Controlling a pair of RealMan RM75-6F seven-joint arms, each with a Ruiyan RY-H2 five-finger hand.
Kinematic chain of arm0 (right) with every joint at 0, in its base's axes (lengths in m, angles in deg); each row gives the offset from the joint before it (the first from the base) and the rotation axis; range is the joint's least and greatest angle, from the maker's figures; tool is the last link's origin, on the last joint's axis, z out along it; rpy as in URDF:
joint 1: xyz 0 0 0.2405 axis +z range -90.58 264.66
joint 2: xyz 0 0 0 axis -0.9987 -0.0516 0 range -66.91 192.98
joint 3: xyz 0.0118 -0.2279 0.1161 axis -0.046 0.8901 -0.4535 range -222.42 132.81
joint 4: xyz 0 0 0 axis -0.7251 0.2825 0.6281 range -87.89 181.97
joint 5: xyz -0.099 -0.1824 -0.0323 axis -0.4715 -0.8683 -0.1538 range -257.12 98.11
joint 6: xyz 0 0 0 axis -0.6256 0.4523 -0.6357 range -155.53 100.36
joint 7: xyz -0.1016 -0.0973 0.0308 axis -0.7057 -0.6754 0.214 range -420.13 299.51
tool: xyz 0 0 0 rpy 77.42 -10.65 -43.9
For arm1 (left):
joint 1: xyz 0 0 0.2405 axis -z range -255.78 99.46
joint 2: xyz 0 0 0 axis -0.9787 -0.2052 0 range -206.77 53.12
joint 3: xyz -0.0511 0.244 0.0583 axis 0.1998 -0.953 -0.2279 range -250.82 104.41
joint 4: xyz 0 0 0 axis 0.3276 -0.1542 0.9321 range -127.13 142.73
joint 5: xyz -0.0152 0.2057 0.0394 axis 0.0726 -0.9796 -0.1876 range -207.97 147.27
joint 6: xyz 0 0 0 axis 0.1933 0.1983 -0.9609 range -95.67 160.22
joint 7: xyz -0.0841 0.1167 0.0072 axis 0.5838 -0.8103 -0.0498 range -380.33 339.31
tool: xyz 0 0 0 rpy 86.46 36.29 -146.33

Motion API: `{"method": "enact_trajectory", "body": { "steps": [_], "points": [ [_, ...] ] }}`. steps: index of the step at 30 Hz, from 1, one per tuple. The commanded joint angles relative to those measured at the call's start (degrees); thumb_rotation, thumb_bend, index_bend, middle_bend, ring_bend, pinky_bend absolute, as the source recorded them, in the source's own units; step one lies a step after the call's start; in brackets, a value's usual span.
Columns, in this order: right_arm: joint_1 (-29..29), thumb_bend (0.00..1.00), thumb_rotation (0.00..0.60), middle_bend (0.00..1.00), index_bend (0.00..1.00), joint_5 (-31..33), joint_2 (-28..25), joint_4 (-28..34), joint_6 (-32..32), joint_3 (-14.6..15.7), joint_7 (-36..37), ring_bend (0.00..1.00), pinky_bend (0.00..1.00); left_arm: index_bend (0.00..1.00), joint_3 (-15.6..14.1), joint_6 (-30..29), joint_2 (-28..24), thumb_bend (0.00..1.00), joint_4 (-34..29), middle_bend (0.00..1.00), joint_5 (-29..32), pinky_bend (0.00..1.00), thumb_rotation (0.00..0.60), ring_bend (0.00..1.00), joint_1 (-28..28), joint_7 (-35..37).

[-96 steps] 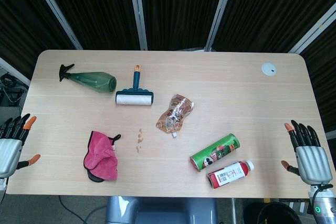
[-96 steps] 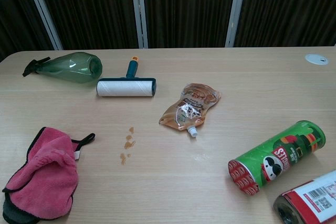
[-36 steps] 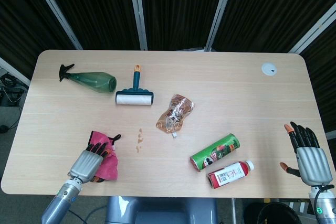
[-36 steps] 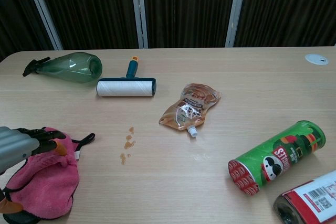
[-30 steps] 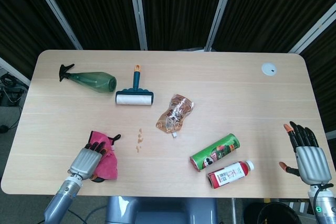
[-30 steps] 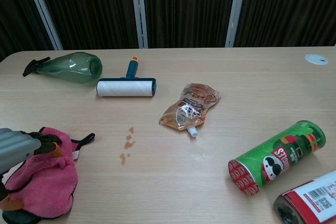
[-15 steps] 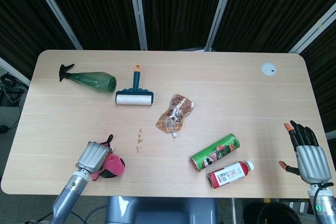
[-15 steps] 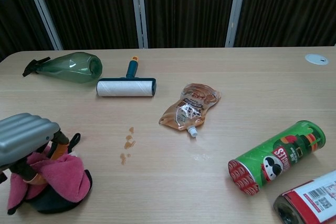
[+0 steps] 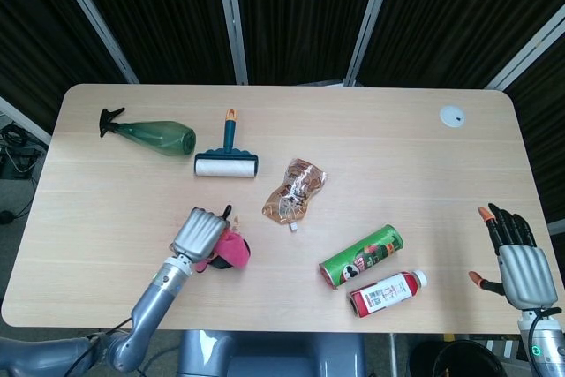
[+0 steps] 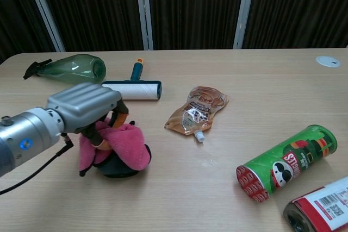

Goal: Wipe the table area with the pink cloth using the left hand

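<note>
My left hand grips the pink cloth, which is bunched under its curled fingers and rests on the table near the middle left. The cloth has a dark underside that shows at its base in the chest view. It sits where small brown stains lay; the stains are mostly hidden. My right hand hangs open over the table's right front corner, holding nothing; the chest view does not show it.
Just right of the cloth lies a brown spout pouch. A lint roller and green spray bottle lie behind. A green chip can and red-labelled bottle lie front right.
My left hand came onto the table, closed on the pink cloth and dragged it rightward and away over the brown stains. The right hand has stayed put.
</note>
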Motion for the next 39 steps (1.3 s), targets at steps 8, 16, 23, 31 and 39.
{"method": "enact_trajectory", "body": {
  "steps": [8,16,23,31,39],
  "points": [
    [0.05,0.06,0.600,0.00,0.00,-0.02,-0.13,-0.20,0.08,0.00,0.08,0.00,0.05,0.85,2.65,3.24,13.18,0.50,14.66,0.65,1.64,0.57,0.600,0.58,8.79,-1.10],
    [0.01,0.06,0.600,0.00,0.00,0.13,-0.15,-0.60,0.03,-0.10,0.84,0.00,0.05,0.85,1.54,4.76,16.44,0.50,23.25,0.65,2.03,0.57,0.600,0.58,10.39,1.12],
    [-0.03,0.06,0.600,0.00,0.00,0.28,0.01,-0.39,-0.18,-0.22,0.21,0.00,0.05,0.85,2.30,3.41,14.49,0.50,26.03,0.65,3.48,0.57,0.600,0.58,9.20,3.20],
    [-0.20,0.06,0.600,0.00,0.00,0.10,0.05,0.11,-0.63,-0.19,-0.47,0.00,0.05,0.85,1.57,2.01,9.05,0.50,26.07,0.65,4.90,0.57,0.600,0.58,6.44,4.48],
    [-0.29,0.06,0.600,0.00,0.00,-0.20,-0.02,0.56,-1.00,-0.15,-1.10,0.00,0.05,0.85,0.42,1.47,4.63,0.50,26.44,0.65,6.54,0.57,0.600,0.58,3.29,6.76]
  ]
}}
